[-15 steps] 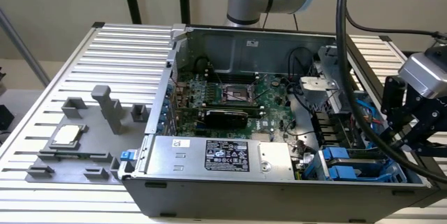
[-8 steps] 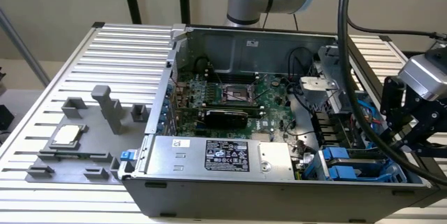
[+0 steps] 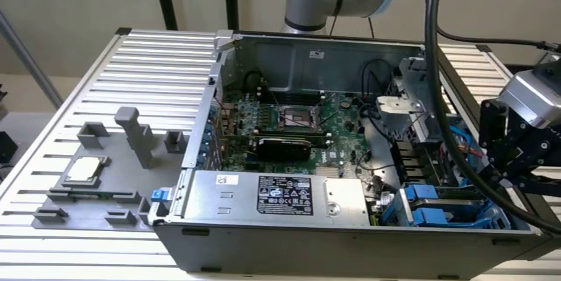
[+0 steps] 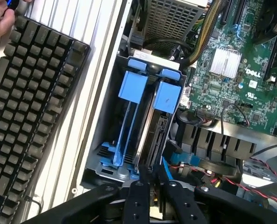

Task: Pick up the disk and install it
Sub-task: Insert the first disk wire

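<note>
We see the gripper point(image 3: 513, 163) at the exterior view's right, hanging over the drive bay point(image 3: 447, 205) at the lower right corner of the open case point(image 3: 351, 245). In the wrist view its fingers point(image 4: 139, 203) sit close together just above the bay's near edge; whether they clasp anything, we cannot tell. The disk point(image 4: 154, 135) stands on edge in the bay, its blue tabs point(image 4: 168, 95) upright, directly beyond the fingertips. A keyboard point(image 4: 31, 107) lies beside the case, a hand point(image 4: 0, 16) at its corner.
</note>
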Tool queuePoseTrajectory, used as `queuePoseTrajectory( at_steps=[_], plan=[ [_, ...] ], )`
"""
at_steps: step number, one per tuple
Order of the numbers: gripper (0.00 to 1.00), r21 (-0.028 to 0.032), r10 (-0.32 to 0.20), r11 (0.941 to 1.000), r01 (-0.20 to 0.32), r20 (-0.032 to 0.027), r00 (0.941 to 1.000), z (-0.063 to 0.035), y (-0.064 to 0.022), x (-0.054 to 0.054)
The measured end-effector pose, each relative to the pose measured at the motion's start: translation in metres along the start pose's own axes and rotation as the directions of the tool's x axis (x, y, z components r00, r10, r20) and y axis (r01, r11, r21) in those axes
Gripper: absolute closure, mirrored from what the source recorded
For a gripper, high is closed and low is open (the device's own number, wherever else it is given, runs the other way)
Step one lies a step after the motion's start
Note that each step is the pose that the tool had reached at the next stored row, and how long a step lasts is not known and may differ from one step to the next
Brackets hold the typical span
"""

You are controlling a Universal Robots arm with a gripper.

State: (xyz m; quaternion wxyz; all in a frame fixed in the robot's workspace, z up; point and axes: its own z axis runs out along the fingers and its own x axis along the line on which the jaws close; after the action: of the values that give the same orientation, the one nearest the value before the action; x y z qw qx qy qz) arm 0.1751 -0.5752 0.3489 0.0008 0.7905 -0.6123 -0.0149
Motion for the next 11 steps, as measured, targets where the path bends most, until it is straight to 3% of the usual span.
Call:
queuePoseTrajectory(
  at_steps=[4,11],
  plan=[
    [1.0,-0.0002,0.0,1.0,0.0,-0.0003,1.0,-0.0024,0.0047,-0.002],
    [1.0,-0.0001,0.005,1.0,-0.005,-0.0001,1.0,-0.0039,0.022,-0.008]
  ],
)
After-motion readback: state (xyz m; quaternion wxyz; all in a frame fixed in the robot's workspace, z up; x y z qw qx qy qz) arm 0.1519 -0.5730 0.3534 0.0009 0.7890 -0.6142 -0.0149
